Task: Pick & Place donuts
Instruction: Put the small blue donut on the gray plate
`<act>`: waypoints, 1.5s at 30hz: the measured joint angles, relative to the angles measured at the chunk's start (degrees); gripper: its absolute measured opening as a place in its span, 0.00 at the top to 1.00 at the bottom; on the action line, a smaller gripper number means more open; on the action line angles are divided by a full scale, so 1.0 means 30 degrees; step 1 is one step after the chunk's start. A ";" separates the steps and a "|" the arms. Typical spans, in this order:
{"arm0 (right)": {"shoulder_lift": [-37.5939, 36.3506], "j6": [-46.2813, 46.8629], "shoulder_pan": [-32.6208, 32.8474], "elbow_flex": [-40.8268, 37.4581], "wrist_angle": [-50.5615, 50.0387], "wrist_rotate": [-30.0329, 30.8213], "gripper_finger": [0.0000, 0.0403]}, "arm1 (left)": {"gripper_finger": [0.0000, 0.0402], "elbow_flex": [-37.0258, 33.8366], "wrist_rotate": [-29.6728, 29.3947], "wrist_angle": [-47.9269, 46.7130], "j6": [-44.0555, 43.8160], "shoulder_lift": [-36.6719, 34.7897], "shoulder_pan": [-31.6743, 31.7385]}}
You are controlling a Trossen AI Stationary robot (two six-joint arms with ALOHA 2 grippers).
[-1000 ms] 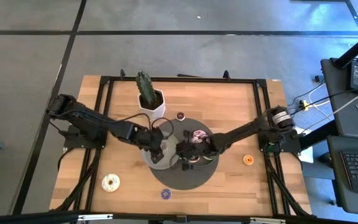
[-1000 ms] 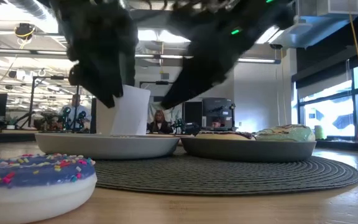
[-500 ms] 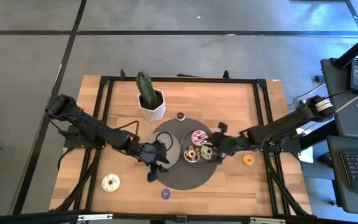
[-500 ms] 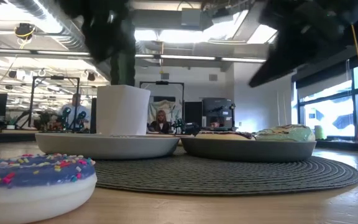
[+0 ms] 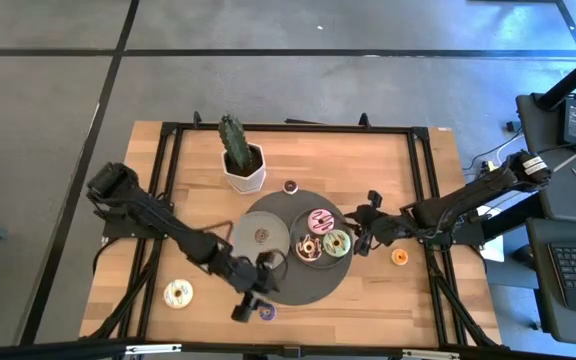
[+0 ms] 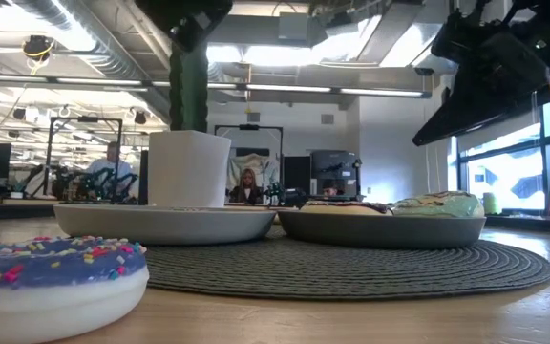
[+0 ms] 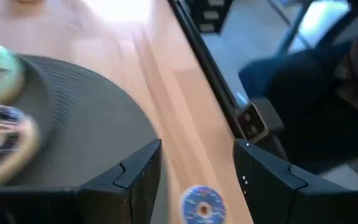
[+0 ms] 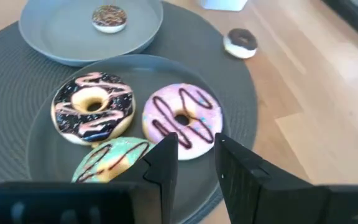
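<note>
My left gripper is open and hovers near the table's near edge. A blue sprinkled donut lies flat on the wood between its fingers, untouched. My right gripper is open just right of the right grey plate. That plate carries three donuts lying flat: a pink donut, a chocolate donut and a green donut. A tiny brown donut lies on the left plate.
Both plates sit on a round dark mat. A cactus in a white pot stands behind them. An orange donut, a white donut and a small brown donut lie loose on the wood. People sit in the room beyond.
My left gripper has left the left plate and swung toward the table's near edge, ending over the blue donut; the tiny brown donut on that plate now shows. My right gripper has drawn back from over the right plate toward the table's right edge.
</note>
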 joint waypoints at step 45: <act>0.0036 -0.0029 -0.0036 0.0073 0.0076 0.0246 0.73 | 0.51 0.2265 -0.0604 -0.3206 -0.1020 0.5936 -0.1100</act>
